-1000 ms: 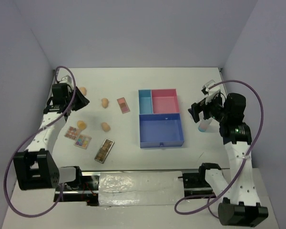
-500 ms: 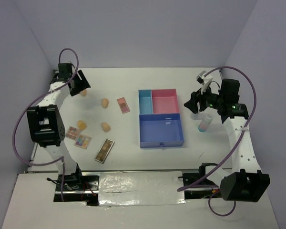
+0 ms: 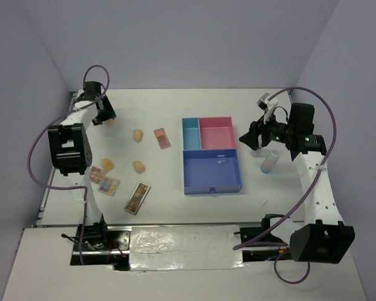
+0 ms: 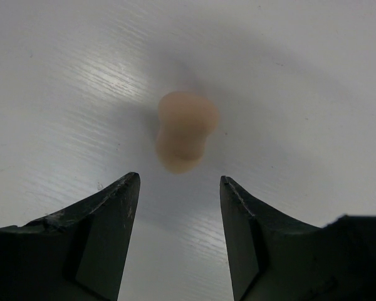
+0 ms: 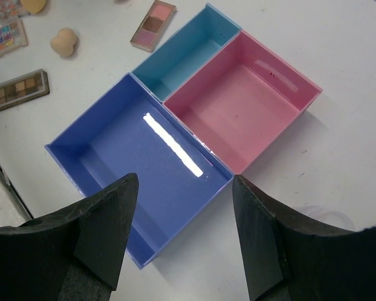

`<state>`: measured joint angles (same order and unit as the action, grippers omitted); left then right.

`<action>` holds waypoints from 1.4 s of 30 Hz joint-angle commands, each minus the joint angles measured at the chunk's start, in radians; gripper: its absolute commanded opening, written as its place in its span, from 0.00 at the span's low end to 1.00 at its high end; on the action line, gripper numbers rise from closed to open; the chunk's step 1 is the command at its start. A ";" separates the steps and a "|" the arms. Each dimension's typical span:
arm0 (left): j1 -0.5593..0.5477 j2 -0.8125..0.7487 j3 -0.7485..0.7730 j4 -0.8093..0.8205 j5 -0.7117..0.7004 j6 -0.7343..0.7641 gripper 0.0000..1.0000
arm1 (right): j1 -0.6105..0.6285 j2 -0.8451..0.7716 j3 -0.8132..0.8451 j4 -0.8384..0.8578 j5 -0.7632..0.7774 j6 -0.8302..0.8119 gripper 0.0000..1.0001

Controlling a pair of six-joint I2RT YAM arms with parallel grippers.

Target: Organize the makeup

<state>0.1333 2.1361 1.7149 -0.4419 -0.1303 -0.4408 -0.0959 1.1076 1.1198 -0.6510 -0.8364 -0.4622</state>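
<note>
A beige sponge (image 4: 185, 130) lies on the table just ahead of my left gripper (image 4: 178, 179), which is open and empty; from above this is the far-left sponge (image 3: 109, 121) beside the left gripper (image 3: 103, 114). More sponges (image 3: 138, 135) (image 3: 138, 166) (image 3: 106, 164) and pink (image 3: 161, 138), multicolour (image 3: 109, 185) and brown (image 3: 137, 197) palettes lie in the left half. The gradient bottle (image 3: 269, 162) stands right of the tray. My right gripper (image 3: 248, 138) hovers open above the tray's right side (image 5: 185, 179), holding nothing.
The compartment tray (image 3: 213, 187) has a large blue bin (image 5: 75, 150), a teal bin (image 5: 222, 22) and a pink bin (image 5: 304, 94), none holding anything. Walls close in on the left, back and right. The arm bases stand along the near edge.
My left arm swung back to the far-left sponge and its jaws opened. My right arm moved away from the bottle toward the tray; the bottle stays standing on the table.
</note>
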 commanded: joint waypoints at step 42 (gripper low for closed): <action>-0.523 -0.492 -0.632 0.709 0.459 -0.279 0.02 | 0.004 -0.025 -0.081 0.113 -0.082 0.160 0.13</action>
<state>-0.3664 1.6054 1.0466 0.1703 0.3592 -0.6693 -0.0959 1.1000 1.0409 -0.5983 -0.8986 -0.3393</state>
